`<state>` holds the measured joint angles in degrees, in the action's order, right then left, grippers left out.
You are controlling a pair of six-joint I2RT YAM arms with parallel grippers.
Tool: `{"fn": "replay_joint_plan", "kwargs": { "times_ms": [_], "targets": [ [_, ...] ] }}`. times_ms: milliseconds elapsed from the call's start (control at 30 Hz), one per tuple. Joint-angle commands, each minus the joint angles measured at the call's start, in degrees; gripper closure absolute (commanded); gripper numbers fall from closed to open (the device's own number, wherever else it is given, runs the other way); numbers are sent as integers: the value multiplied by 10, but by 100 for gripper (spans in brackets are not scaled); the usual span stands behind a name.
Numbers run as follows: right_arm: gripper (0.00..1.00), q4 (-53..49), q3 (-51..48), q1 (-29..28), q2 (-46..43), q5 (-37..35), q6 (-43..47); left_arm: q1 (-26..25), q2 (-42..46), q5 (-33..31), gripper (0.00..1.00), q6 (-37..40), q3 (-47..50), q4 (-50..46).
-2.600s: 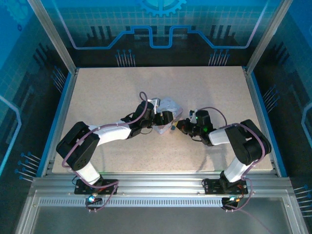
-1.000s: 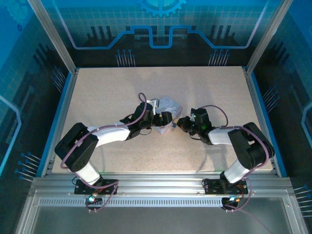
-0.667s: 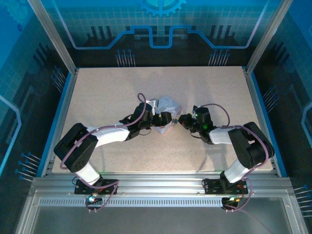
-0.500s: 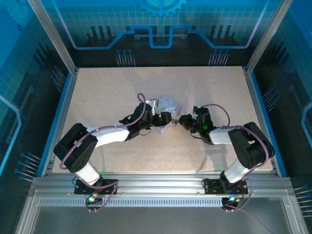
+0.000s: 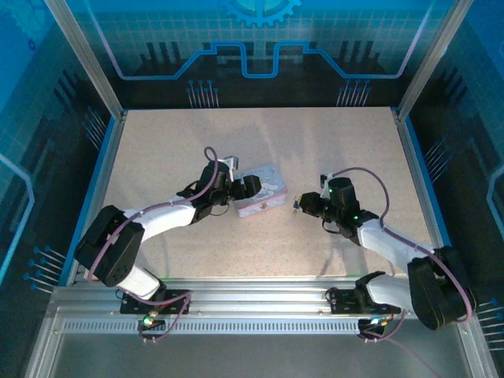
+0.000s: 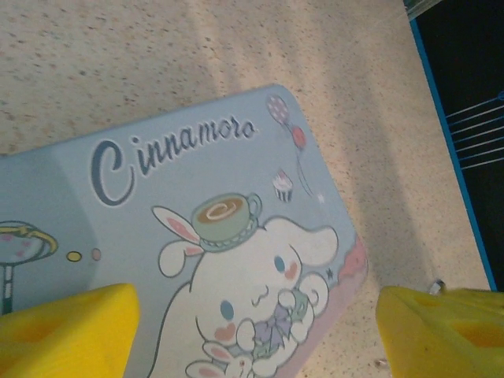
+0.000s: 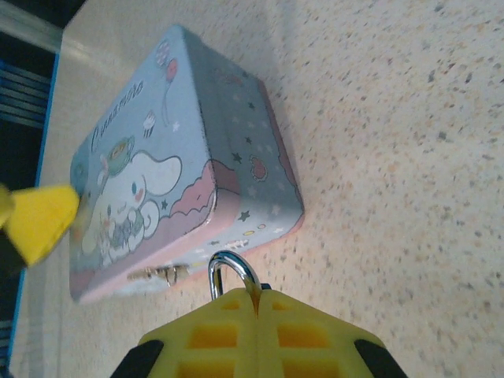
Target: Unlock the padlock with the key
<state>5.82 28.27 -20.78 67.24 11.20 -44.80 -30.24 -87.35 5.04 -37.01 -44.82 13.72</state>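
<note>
Both arms had pulled apart since a moment earlier, when their grippers nearly met at the tin's corner, and the tin's lid lay uncovered.

The padlock [image 7: 232, 272] sat pinched in the right gripper [image 7: 256, 311]. Its yellow pads were pressed together on the thin silver shackle, leaving the body hanging outside the fingers. From overhead that gripper stood clear of the tin, with a strip of bare table [image 5: 354, 150] between them. The left gripper [image 6: 252, 339] hovered over the cartoon lid with its fingers [image 6: 63, 331] spread wide, holding nothing. Where the key was, I could not tell.

By my reading the job stood near its end, with the right arm carrying the lock off to put it down. The next move would call for letting the padlock go onto the table.

The right wrist camera gave the shackle and the tin's front latch [image 7: 161, 274], both too small to read from overhead, while the overhead camera gave the gap between the arms. Whether the shackle had sprung, I could not tell.
</note>
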Motion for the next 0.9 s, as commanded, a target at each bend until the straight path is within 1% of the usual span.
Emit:
{"fn": "replay_joint_plan", "kwargs": {
  "times_ms": [0,133,167,233,400,500,600,733,867],
  "targets": [
    [100,-125,24,6,-32,73,69,19,18,23,17,31,15,-82],
    [100,-170,23,-8,-49,127,74,35,52,53,14,50,-5,-95],
    [100,-166,19,-15,-49,139,70,37,63,57,9,55,-9,-101],
    [100,-151,12,-35,-40,154,61,38,84,58,6,64,-14,-111],
    [100,-103,11,-97,21,144,40,47,143,53,4,71,-6,-124],
    [100,-51,7,-116,67,138,19,53,183,44,3,70,8,-131],
    [100,-37,14,-117,103,130,24,60,215,35,2,70,23,-140],
    [100,-54,33,-114,145,129,45,68,240,31,1,75,35,-163],
    [100,-47,26,-100,165,117,41,74,257,26,1,81,42,-177]
  ]
}}
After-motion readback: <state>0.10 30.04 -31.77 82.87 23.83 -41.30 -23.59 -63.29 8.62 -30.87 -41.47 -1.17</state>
